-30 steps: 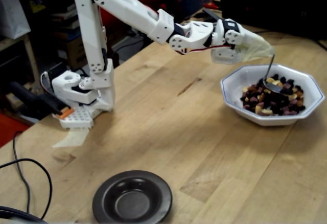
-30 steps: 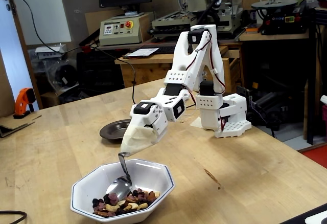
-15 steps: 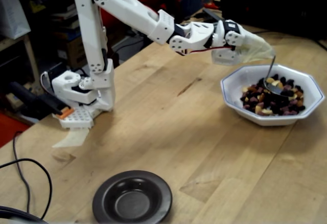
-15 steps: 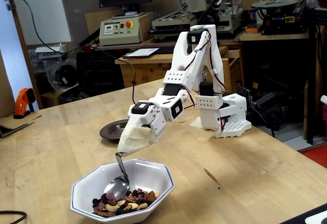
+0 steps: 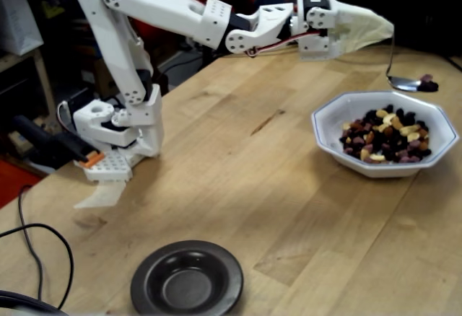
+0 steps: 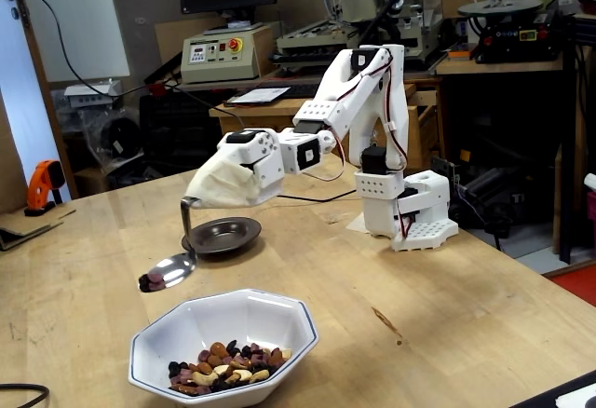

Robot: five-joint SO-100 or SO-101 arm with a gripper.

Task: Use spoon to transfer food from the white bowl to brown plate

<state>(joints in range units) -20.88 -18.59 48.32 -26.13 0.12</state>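
My gripper (image 5: 372,29) (image 6: 207,189) is wrapped in a pale cloth cover, so I cannot tell how far apart my fingers are. The thin handle of the spoon (image 5: 404,78) (image 6: 170,266) comes out of the tip of that cover and hangs down. The spoon is in the air, clear of the table (image 5: 238,157) (image 6: 447,296), with its bowl roughly level. A few small dark and purple pieces of food sit at the end of the spoon's bowl.

In one fixed view, the spoon is just above the far rim of the white bowl (image 5: 339,150); in the other, it hangs just past the white bowl (image 6: 289,333), between it and the brown plate (image 6: 222,235). The rest of the food (image 5: 386,134) (image 6: 223,374) lies heaped in the white bowl. The brown plate (image 5: 187,278) sits well apart from the white bowl, its sunken centre bare. My white arm (image 5: 166,13) (image 6: 358,101) stretches out from its base over the wooden table.
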